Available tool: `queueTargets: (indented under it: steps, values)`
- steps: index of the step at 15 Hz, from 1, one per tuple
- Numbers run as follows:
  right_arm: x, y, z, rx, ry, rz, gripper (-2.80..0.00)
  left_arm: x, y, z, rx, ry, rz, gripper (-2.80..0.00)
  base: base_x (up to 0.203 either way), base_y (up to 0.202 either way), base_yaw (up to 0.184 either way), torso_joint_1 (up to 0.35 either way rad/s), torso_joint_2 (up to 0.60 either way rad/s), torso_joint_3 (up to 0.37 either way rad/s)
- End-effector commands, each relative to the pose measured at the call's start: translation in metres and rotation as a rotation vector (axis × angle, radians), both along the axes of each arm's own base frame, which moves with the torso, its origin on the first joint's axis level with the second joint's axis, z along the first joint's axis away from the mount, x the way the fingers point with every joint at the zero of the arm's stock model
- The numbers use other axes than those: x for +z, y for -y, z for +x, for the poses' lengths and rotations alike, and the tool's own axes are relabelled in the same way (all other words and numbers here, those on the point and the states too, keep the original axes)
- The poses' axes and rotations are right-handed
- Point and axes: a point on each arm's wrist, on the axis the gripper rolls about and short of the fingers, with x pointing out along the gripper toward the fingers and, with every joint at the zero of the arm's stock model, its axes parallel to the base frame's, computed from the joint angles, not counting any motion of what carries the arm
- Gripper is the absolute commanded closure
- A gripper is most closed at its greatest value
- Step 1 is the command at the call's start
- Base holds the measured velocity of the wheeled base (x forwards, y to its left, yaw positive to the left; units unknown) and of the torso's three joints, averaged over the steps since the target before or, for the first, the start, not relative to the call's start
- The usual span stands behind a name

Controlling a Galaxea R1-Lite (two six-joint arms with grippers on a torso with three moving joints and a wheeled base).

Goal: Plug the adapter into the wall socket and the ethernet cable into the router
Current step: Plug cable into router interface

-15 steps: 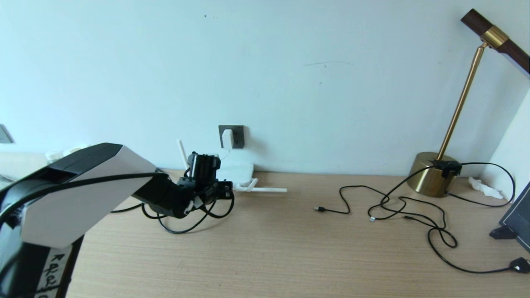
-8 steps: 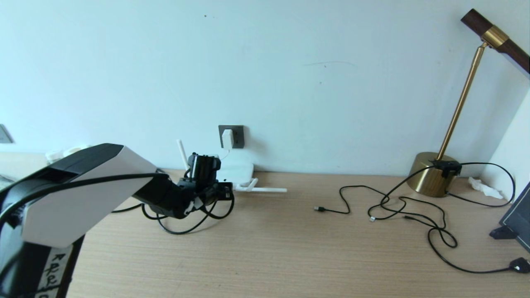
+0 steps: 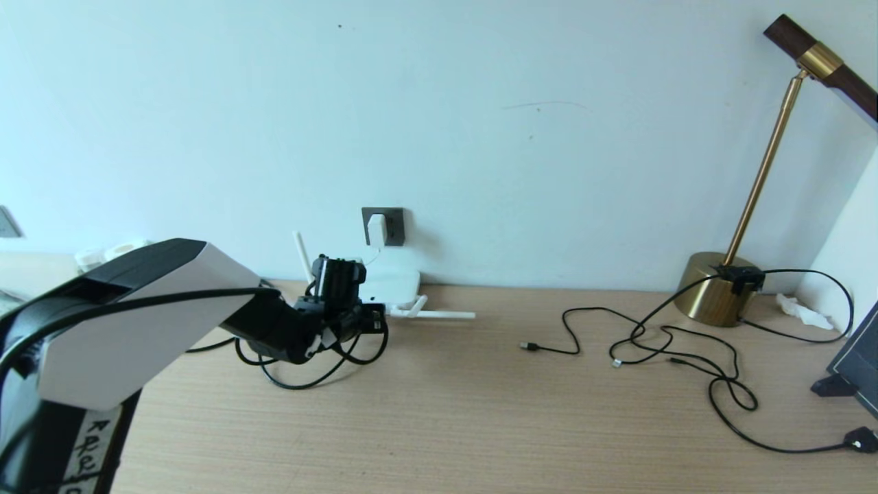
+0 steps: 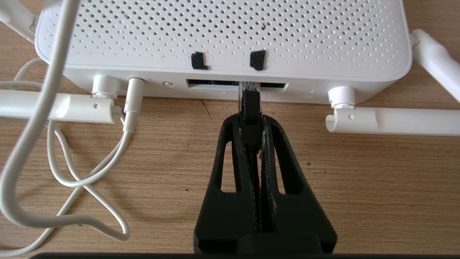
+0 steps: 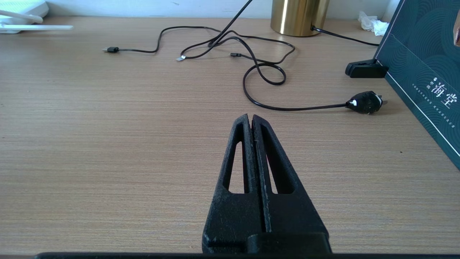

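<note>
Left pincer [image 4: 251, 118]: clamped on the ethernet cable [image 4: 250, 104] plug, lower centre of the left wrist view.
Plug: clear tip at the router [image 4: 222, 39] port.
Advice: push straight, level with the port.
Adapter [image 3: 376, 228]: in the wall socket [image 3: 392, 226].
Right pincer [image 5: 251, 120]: together, idle over the surface [image 5: 107, 144].

The router [image 3: 389, 285] lies at the desk's [image 3: 480, 412] back edge, left of centre, below the wall socket [image 3: 383, 226] holding the adapter [image 3: 376, 228]. The left gripper [image 4: 250, 120] sits before it, pinching the ethernet cable [image 4: 250, 104] at its ports. A lamp [image 3: 713, 288] stands at the back right corner.
</note>
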Motion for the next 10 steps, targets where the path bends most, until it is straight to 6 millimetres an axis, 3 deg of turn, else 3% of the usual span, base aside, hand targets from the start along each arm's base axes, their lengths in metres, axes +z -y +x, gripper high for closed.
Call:
queueTargets:
  steps: [1, 10]
  values:
    - [-0.0001, 0.0, 0.0001, 0.0, -0.002, 0.0, 0.0, -0.0001, -0.0006, -0.0018, 0.002, -0.003, 0.0, 0.0, 0.0, 0.0, 0.0, 0.0, 0.0, 0.0]
    - [-0.0001, 0.0, 0.0001, 0.0, -0.002, 0.0, 0.0, -0.0017, -0.0021, -0.0064, 0.003, -0.013, 0.003, 0.0, 0.0, 0.0, 0.0, 0.0, 0.0, 0.0]
